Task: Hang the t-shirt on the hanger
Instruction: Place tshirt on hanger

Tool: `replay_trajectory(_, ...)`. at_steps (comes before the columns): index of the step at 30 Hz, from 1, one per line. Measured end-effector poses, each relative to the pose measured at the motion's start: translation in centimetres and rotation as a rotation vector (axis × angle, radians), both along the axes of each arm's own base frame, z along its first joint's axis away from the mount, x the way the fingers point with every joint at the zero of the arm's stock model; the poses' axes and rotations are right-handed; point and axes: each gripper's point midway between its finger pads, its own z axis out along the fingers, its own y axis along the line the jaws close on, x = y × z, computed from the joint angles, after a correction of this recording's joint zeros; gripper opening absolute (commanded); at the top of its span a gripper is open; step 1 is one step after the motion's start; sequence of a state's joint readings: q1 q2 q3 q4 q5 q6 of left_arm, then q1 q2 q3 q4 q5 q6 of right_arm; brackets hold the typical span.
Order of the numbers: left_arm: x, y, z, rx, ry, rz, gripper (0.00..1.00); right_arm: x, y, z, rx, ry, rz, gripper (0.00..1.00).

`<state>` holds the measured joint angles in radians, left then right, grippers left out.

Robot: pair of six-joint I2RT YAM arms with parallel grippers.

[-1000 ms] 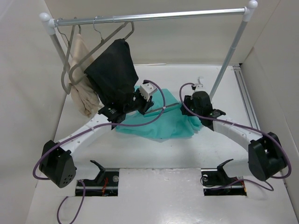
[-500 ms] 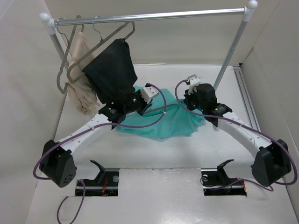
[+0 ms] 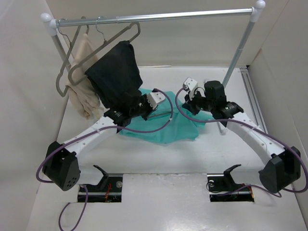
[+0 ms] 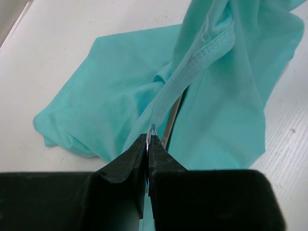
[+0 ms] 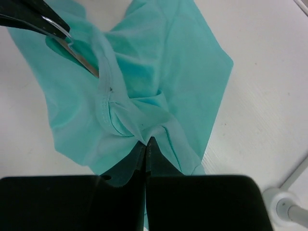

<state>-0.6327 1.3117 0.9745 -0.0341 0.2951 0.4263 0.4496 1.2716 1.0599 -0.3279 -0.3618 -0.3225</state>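
The teal t-shirt (image 3: 168, 129) lies crumpled on the white table between my two arms. The hanger shows only as a thin grey bar (image 4: 173, 111) slipped under the shirt's stitched neck band (image 4: 197, 60). Its silver hook is pinched in my left gripper (image 4: 148, 139), which is shut on it at the shirt's left side (image 3: 153, 110). In the right wrist view the hanger (image 5: 79, 60) runs from the left fingers (image 5: 43, 21) into the neck opening. My right gripper (image 5: 147, 143) is shut on a fold of the t-shirt (image 5: 183, 67) near the neck, in the top view (image 3: 191, 103).
A clothes rail (image 3: 159, 18) spans the back. A black garment (image 3: 115, 77) and a beige garment (image 3: 84, 98) hang from it on hangers at the left, the black one just behind my left arm. The rail's right upright (image 3: 238, 53) stands near my right arm, its foot (image 5: 288, 208) close by.
My right arm has swung back and to the left, with the shirt fold in its gripper, bunching the shirt's right side inward. My left gripper has barely moved.
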Motion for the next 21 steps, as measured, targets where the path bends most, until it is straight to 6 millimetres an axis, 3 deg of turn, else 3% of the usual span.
replay_trajectory(2, -0.4, -0.4, 0.0, -0.012, 0.009, -0.026, 0.0, -0.2, 0.3, -0.2, -0.006, 0.001, 0.042, 0.0)
replay_trajectory(4, -0.9, -0.8, 0.1, -0.029, 0.023, -0.058, 0.0, -0.2, 0.0, -1.3, -0.026, 0.028, 0.069, 0.22)
replay_trajectory(6, -1.4, -1.2, 0.2, -0.043, 0.038, -0.084, 0.0, 0.3, -1.1, -3.1, -0.067, 0.073, 0.06, 0.5)
replay_trajectory(7, -1.6, -1.3, 0.3, -0.047, 0.046, -0.095, 0.0, 0.5, -2.1, -4.2, -0.091, 0.107, 0.043, 0.72)
replay_trajectory(8, -1.8, -1.4, 0.3, -0.051, 0.051, -0.103, 0.0, 0.6, -3.2, -5.1, -0.114, 0.137, 0.024, 0.77)
replay_trajectory(11, -2.5, -1.3, 0.6, -0.052, 0.061, -0.125, 0.0, 1.0, -7.1, -6.1, -0.155, 0.187, -0.062, 0.83)
replay_trajectory(15, -3.4, -1.1, 1.2, -0.05, 0.065, -0.151, 0.0, 1.7, -11.1, -4.6, -0.194, 0.162, -0.173, 0.84)
replay_trajectory(18, -3.5, -0.6, 2.0, -0.059, 0.063, -0.152, 0.0, 1.9, -11.8, -3.4, -0.209, 0.123, -0.179, 0.87)
replay_trajectory(21, -3.1, -0.2, 2.7, -0.068, 0.055, -0.139, 0.0, 1.5, -11.1, -3.9, -0.187, 0.123, -0.132, 0.87)
